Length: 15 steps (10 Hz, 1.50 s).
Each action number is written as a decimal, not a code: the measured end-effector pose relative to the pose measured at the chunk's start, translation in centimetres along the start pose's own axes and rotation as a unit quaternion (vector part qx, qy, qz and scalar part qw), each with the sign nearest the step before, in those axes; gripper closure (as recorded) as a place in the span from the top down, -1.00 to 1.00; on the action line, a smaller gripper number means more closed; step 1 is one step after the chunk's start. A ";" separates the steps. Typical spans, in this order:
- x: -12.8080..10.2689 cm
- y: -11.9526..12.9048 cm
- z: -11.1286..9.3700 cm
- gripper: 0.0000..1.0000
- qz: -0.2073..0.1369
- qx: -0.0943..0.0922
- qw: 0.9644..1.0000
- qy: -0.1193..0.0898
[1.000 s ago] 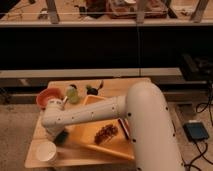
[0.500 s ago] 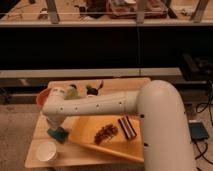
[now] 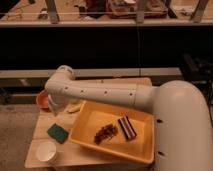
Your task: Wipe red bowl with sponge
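**Mia:** Where is the red bowl [image 3: 41,100]?

**Ben:** It sits at the back left corner of the wooden table [image 3: 35,140]. You can only see part of it. The big white arm [image 3: 100,94] covers its right side.

**Mia:** And the gripper [image 3: 53,109]?

**Ben:** It hangs down from the end of the arm, and from here it shows at the bowl's right edge. Whether it is touching the rim, I am not sure.

**Mia:** Is it open or closed?

**Ben:** I cannot tell. That end of the arm is just a pale shape from here.

**Mia:** Does it have the sponge [image 3: 58,132]?

**Ben:** No. The sponge lies flat on the table, nearer the front than the bowl and well apart from it. It is just left of the yellow tray [image 3: 145,150]. Nothing is touching it.

**Mia:** What is in the tray?

**Ben:** A brown clump [image 3: 106,133] and a dark striped packet [image 3: 126,127], side by side in the middle.

**Mia:** Anything else?

**Ben:** A white cup [image 3: 46,151] stands at the front left corner, near the sponge. A pale yellow thing [image 3: 75,107] lies between the gripper and the tray.
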 end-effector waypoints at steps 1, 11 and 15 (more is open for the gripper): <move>1.0 0.9 -0.7 -0.09 0.012 -0.002 1.000 -0.001; -5.5 -4.8 9.9 0.60 -0.100 0.020 0.991 -0.086; -6.2 -5.7 12.9 0.60 -0.109 0.024 0.990 -0.088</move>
